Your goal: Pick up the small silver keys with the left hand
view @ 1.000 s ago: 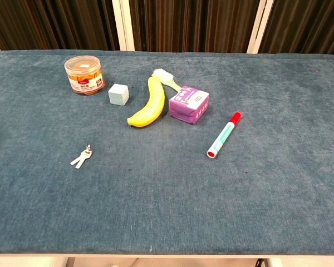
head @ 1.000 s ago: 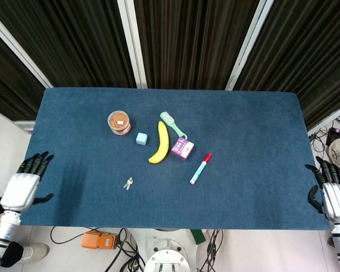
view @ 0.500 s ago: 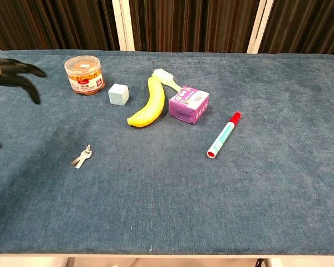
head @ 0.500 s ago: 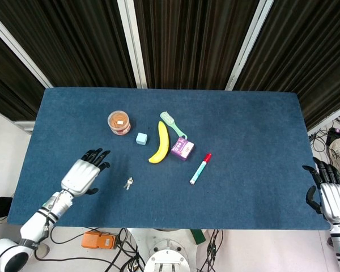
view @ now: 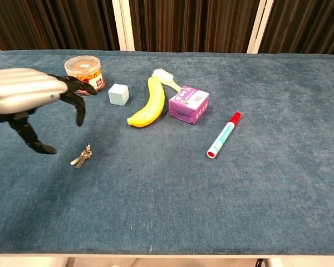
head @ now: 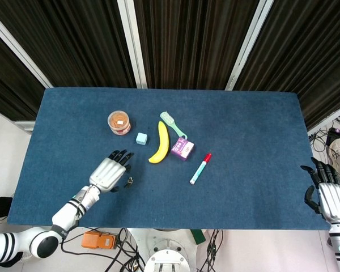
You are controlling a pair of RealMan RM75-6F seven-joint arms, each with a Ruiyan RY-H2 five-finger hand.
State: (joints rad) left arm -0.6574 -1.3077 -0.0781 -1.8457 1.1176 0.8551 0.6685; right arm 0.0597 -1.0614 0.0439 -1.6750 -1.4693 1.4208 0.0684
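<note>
The small silver keys (view: 82,156) lie flat on the blue table, left of centre near the front; from the head view the keys (head: 129,181) show just right of my left hand. My left hand (head: 109,171) hovers above and slightly left of them, fingers spread apart, holding nothing; in the chest view the left hand (view: 30,95) sits above the keys with its thumb reaching down beside them. My right hand (head: 327,191) stays off the table's right front corner, fingers apart and empty.
Behind the keys stand an orange-lidded jar (view: 84,74), a pale blue cube (view: 118,94), a banana (view: 148,104), a green brush (view: 165,77) and a purple box (view: 188,104). A red-capped marker (view: 223,135) lies to the right. The table's front edge (view: 167,253) is close.
My left hand has swept in from the table's left edge toward the centre and now hovers over the keys. The keys and the right hand have not moved.
</note>
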